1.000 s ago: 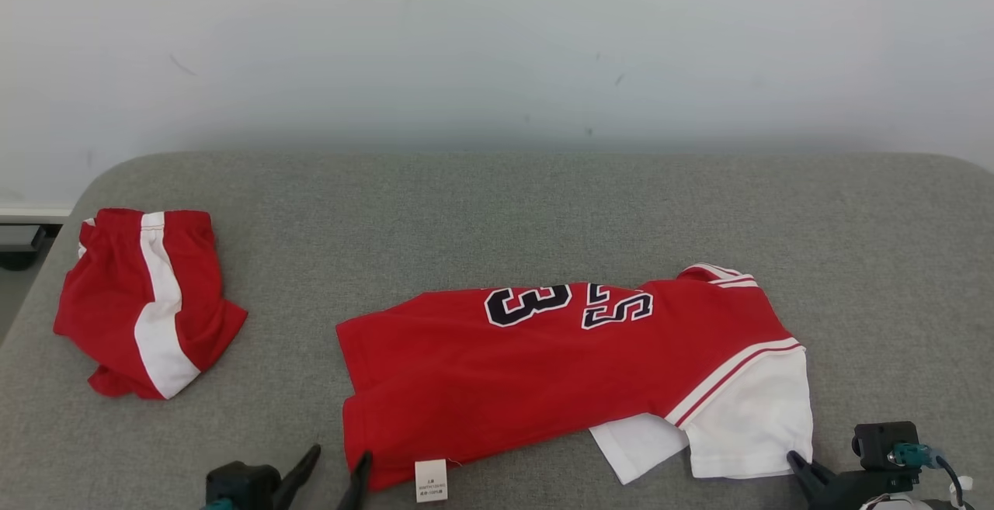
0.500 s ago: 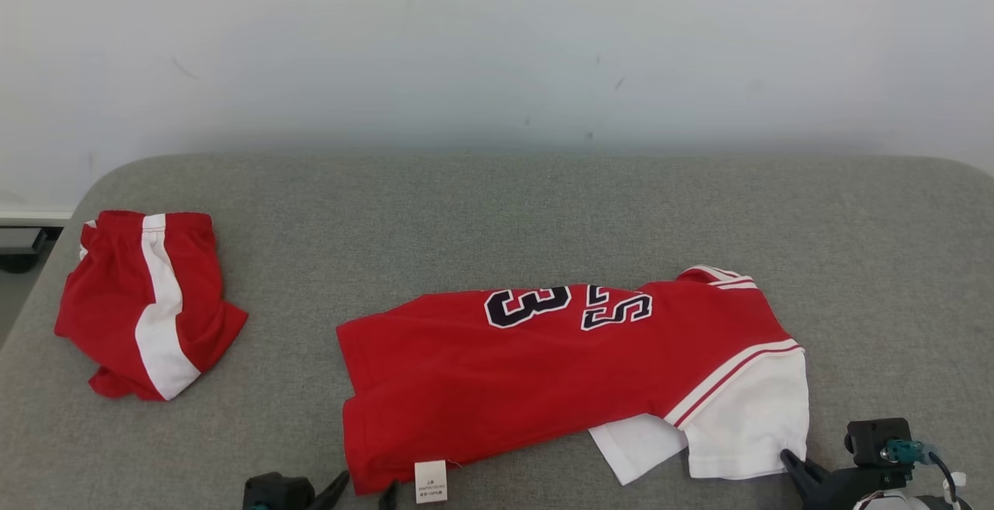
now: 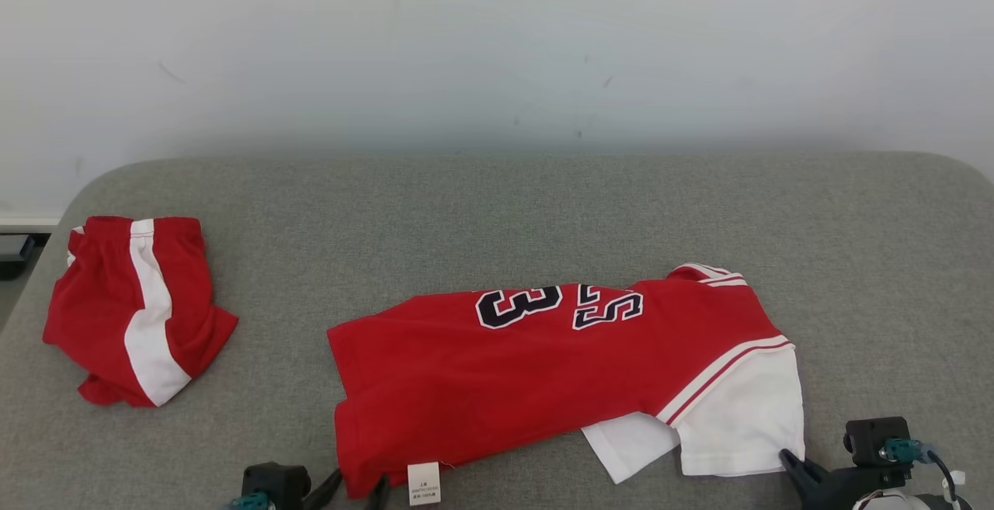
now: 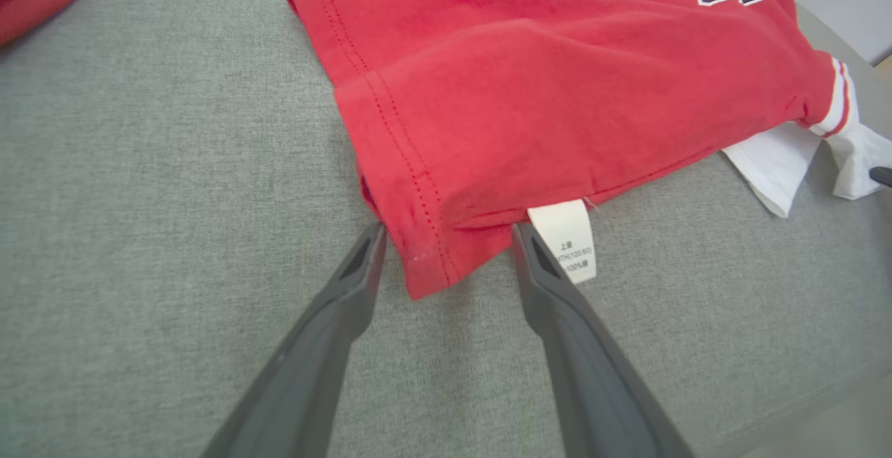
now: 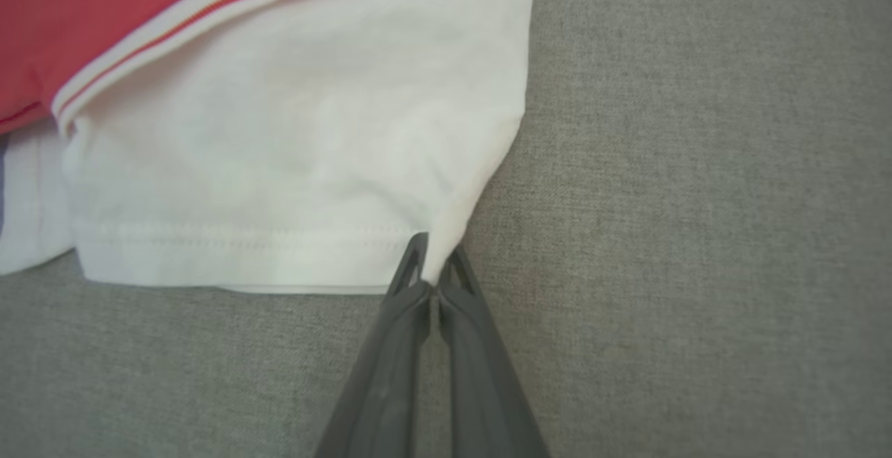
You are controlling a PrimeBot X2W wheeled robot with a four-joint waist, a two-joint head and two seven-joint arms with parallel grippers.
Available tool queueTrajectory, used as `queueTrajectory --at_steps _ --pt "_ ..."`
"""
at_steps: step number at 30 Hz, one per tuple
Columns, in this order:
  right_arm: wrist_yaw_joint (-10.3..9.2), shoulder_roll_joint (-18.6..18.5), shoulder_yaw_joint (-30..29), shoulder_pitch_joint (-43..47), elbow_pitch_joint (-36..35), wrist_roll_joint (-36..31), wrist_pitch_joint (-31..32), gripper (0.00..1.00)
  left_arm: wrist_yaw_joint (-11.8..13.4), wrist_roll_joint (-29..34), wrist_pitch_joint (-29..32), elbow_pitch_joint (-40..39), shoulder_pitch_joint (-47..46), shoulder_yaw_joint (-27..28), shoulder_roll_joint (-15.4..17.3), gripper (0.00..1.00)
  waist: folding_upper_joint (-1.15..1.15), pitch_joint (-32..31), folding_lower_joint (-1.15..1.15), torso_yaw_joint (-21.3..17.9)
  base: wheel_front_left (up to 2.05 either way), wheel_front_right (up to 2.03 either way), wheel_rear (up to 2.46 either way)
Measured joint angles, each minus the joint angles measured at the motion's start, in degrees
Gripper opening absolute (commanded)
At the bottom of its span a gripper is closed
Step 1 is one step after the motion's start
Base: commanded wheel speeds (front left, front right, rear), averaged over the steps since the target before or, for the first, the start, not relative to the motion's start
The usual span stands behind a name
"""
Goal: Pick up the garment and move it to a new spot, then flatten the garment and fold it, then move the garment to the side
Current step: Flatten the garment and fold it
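The left gripper (image 4: 449,229), spread, straddles the hem (image 4: 421,256) of the red-and-white cotton jersey (image 3: 543,370) lying at the front of the grey fabric worktop (image 3: 497,215); the right gripper (image 5: 437,249) pinches its white sleeve (image 5: 300,130). Flattening seems in hand: next, the left needs to close, then both pull taut.

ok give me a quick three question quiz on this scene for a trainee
1. True or false: the right end effector is shut on the jersey's white sleeve.
2. The left end effector is: A) shut on the sleeve; B) open, astride the jersey's red hem corner; C) open, well away from the jersey.
3. Fill in: at the left end of the mat lie red-and-white ____.
Key: 1 true; 2 B; 3 shorts.
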Motion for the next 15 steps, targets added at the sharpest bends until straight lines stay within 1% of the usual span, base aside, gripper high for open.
queueTrajectory --at_steps 1,2,3,4,5,6,7,8,9,10,15 --pt "-0.01 -0.03 0.00 0.11 -0.07 0.00 0.01 0.00 0.00 0.00 0.01 0.12 -0.01 0.02 -0.09 0.73 0.00 -0.01 0.00 -0.07 0.00 0.00 0.00" --pt "-0.01 -0.03 0.00 0.11 -0.07 0.00 0.01 0.00 0.00 0.00 0.01 0.12 -0.01 0.02 -0.09 0.57 0.00 -0.01 0.00 -0.07 0.00 0.00 0.00" --pt "-0.01 -0.07 0.00 0.32 -0.19 0.00 0.01 0.00 0.00 0.00 0.20 0.24 -0.01 0.04 -0.18 0.48 0.00 -0.01 0.00 -0.13 0.00 0.00 0.00" --pt "-0.01 -0.08 0.00 0.52 -0.30 0.00 0.01 0.00 0.00 0.00 0.20 0.33 -0.01 0.04 -0.22 0.44 0.00 -0.01 0.00 -0.18 0.00 0.00 0.00" --pt "-0.02 -0.11 0.00 0.59 -0.37 0.00 0.01 0.00 0.00 0.00 0.20 0.38 -0.01 0.04 -0.23 0.36 0.00 -0.02 0.00 -0.23 0.00 0.00 0.00" --pt "-0.02 -0.16 0.00 0.58 -0.51 0.00 0.02 0.00 0.00 0.00 0.21 0.46 -0.02 0.04 -0.23 0.32 0.00 -0.02 0.00 -0.27 0.00 0.00 0.00" --pt "-0.05 -0.23 -0.01 0.58 -0.69 0.00 0.02 0.00 0.00 0.00 0.21 0.53 -0.02 0.09 -0.23 0.18 0.00 -0.02 0.00 -0.30 0.00 0.00 0.00" --pt "-0.09 -0.29 -0.02 0.58 -0.80 0.00 0.02 0.00 0.00 0.00 0.21 0.58 -0.03 0.14 -0.24 0.09 0.00 -0.02 0.00 -0.31 0.00 0.00 0.00" --pt "-0.09 -0.33 -0.02 0.58 -0.89 0.00 0.02 0.00 0.00 0.00 0.21 0.70 -0.07 0.16 -0.23 0.02 0.00 -0.02 0.00 -0.30 0.00 0.00 0.00" --pt "-0.09 -0.35 -0.02 0.58 -0.97 0.00 0.03 0.00 0.00 0.00 0.20 0.87 -0.10 0.19 -0.23 0.00 0.00 -0.02 0.00 -0.30 0.00 0.00 0.00" --pt "-0.11 -0.52 -0.29 0.60 -1.35 0.00 -0.02 0.00 0.00 0.78 -0.40 1.31 -0.69 1.48 -0.04 0.00 0.00 -0.06 0.00 -0.16 0.00 0.00 0.00"
